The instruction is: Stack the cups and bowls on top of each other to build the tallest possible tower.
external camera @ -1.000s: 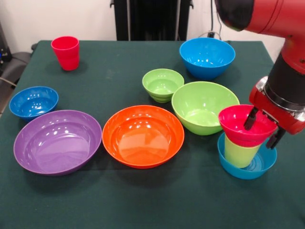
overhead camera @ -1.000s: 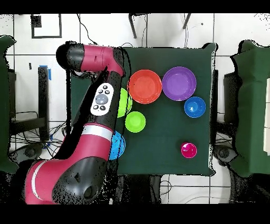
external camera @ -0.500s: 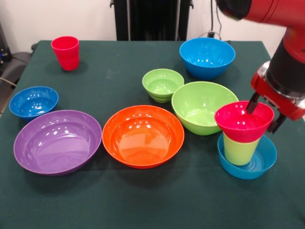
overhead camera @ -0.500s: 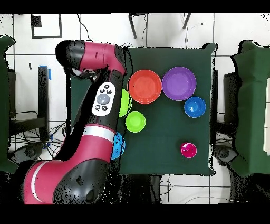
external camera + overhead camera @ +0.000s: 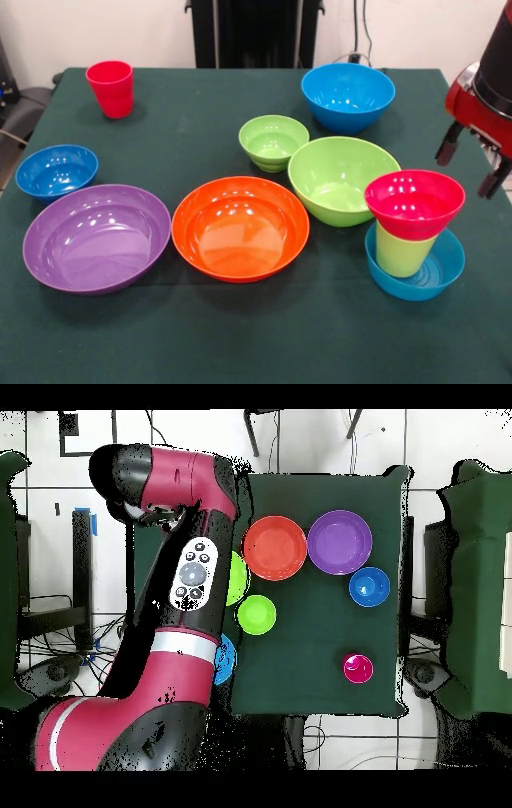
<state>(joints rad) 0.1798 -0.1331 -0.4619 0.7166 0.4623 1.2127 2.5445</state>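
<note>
At the right of the front view stands the tower: a teal-blue bowl (image 5: 420, 280) holds an upright lime-green cup (image 5: 400, 252), and a small red bowl (image 5: 414, 204) rests on top. My gripper (image 5: 470, 164) hangs open and empty above and to the right of it, clear of the red bowl. Far off at the back left stands the red cup (image 5: 110, 88) (image 5: 358, 668). At the left edge sits a small dark-blue bowl (image 5: 56, 170) (image 5: 369, 586). In the overhead view my arm (image 5: 190, 574) hides the tower and the gripper.
On the green table (image 5: 200, 104) lie a purple bowl (image 5: 96, 236), an orange bowl (image 5: 240, 226), a large green bowl (image 5: 340, 178), a small ribbed green bowl (image 5: 274, 140) and a large blue bowl (image 5: 348, 94) at the back.
The gripper has let go of the red bowl's rim and drawn up and to the right. The red bowl, tilted before, now sits level on the green cup.
</note>
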